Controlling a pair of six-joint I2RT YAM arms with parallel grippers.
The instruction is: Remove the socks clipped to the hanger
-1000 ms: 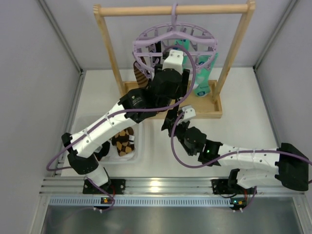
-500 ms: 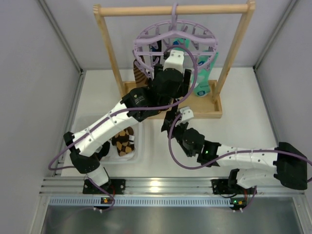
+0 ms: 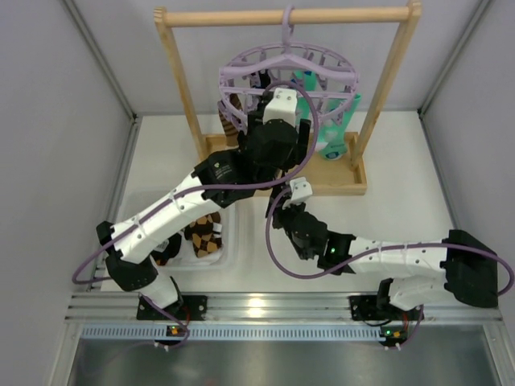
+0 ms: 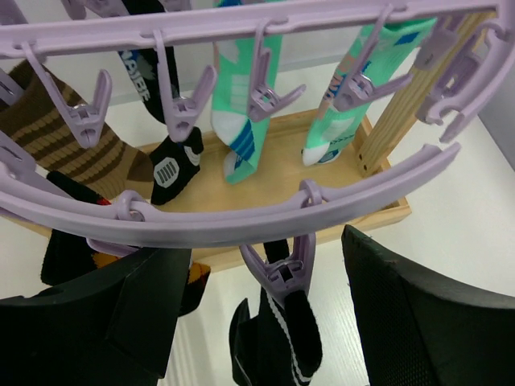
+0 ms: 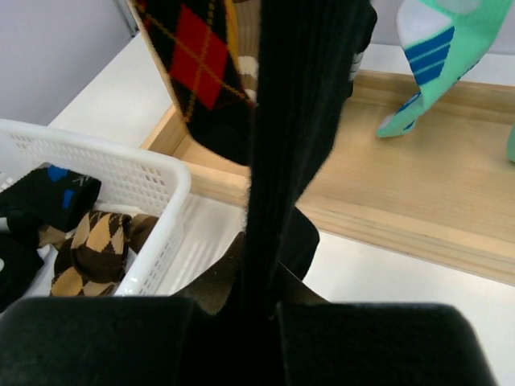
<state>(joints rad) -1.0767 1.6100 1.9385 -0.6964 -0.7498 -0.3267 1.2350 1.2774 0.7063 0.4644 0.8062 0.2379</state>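
From above, my left gripper (image 3: pixel 275 90) has barely moved over the last second, right under the hanger (image 3: pixel 322 58), and its jaws have spread wider. I judge that it is lining up on a clip. My right gripper (image 3: pixel 283 201) sits low at 6 o'clock of the hanger and has edged left.

On the left wrist, my fingers (image 4: pixel 418 322) stand wide apart and hold nothing. They flank the clip (image 4: pixel 283 269) at 6 o'clock on the near ring without touching it, and that clip pins a black sock (image 4: pixel 278 338). The teal socks (image 4: pixel 241 121) hang at 12 to 1 o'clock.

On the right wrist, my jaws are pinched tight on a black sock hanging straight up to 12 o'clock (the same one, I take it). An argyle sock (image 5: pixel 201 56) hangs at 11 o'clock, and the basket (image 5: pixel 96 161) is at 9 o'clock.
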